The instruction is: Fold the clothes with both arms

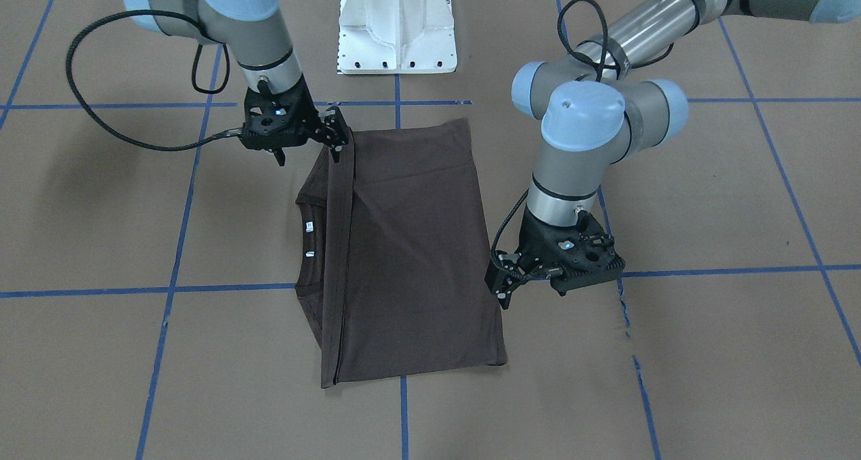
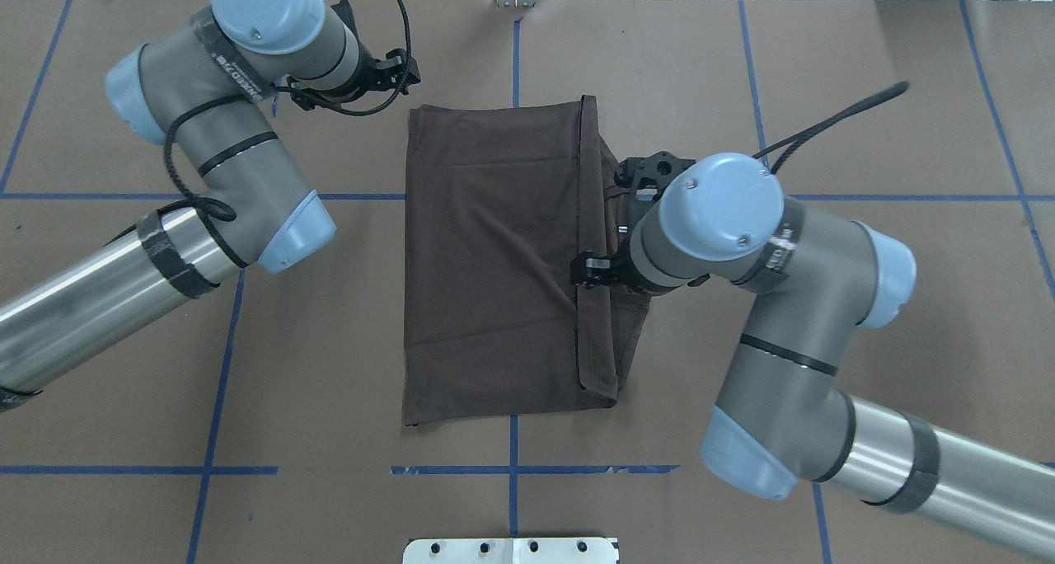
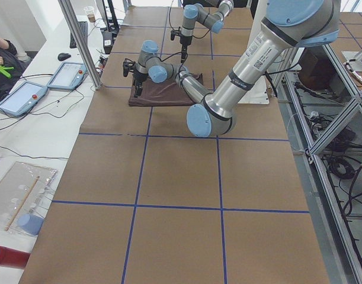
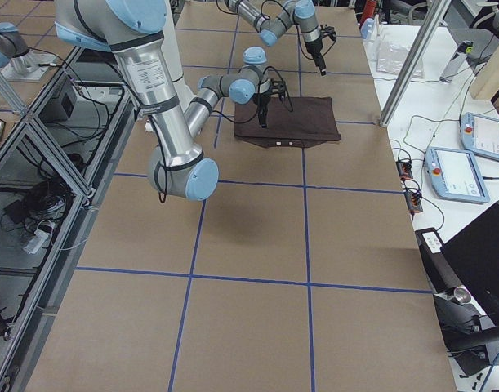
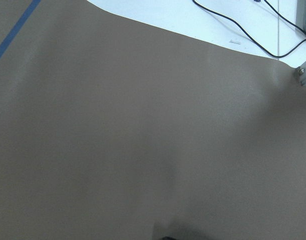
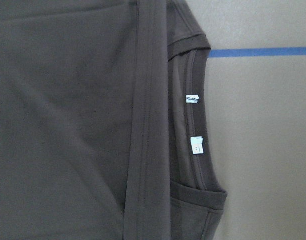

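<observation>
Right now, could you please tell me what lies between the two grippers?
Only the folded dark brown T-shirt; the front-facing view shows it filling the stretch from the right gripper to the left gripper.

dark brown short-sleeved T-shirt (image 1: pixel 417 245) | flat on bench (image 1: pixel 672 352), hem (image 6: pixel 145 130) folded up beside ribbed collar (image 6: pixel 189 75), white tags (image 6: pixel 196 146) showing | silver-grey left arm (image 1: pixel 572 177), right arm (image 1: pixel 266 46) flanking it
</observation>
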{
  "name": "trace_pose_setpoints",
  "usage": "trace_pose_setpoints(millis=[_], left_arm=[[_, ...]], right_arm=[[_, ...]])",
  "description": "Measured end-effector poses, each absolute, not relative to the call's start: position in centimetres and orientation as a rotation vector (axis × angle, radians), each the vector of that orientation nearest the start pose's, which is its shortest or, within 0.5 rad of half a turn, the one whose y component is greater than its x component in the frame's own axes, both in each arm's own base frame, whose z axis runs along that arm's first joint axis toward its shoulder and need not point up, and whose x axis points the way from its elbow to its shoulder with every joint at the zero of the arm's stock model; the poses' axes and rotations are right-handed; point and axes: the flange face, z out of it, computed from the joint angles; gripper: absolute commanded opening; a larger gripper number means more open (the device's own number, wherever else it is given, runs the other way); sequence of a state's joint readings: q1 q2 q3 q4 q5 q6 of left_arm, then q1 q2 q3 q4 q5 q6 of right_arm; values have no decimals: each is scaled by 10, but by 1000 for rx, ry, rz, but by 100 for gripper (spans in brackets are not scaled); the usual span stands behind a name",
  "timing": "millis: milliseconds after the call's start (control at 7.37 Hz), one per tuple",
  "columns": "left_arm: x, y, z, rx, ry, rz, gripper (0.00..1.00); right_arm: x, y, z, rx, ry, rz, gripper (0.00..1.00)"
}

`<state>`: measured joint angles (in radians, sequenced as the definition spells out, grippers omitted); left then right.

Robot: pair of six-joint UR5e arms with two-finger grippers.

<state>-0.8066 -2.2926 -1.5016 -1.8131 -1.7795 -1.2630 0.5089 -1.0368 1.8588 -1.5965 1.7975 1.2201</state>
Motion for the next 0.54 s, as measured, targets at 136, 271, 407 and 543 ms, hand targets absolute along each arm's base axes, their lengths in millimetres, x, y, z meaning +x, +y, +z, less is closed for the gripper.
trace_pose_setpoints(millis=[136,271,407,543], left_arm=[[412,-589,221,297,882,-355,100],[405,-581,221,289,892,-347,100],[403,-577,222,286,895,-344,100],[402,-576,223,284,896,-343,100]], right_arm=[[-520,-390,241,109,-768,25,100],[-543,-376,244,84,-741,-7,100],[-559,-366,243,61,-713,-29,100],[-569,-363,243,48,-687,-42,100]])
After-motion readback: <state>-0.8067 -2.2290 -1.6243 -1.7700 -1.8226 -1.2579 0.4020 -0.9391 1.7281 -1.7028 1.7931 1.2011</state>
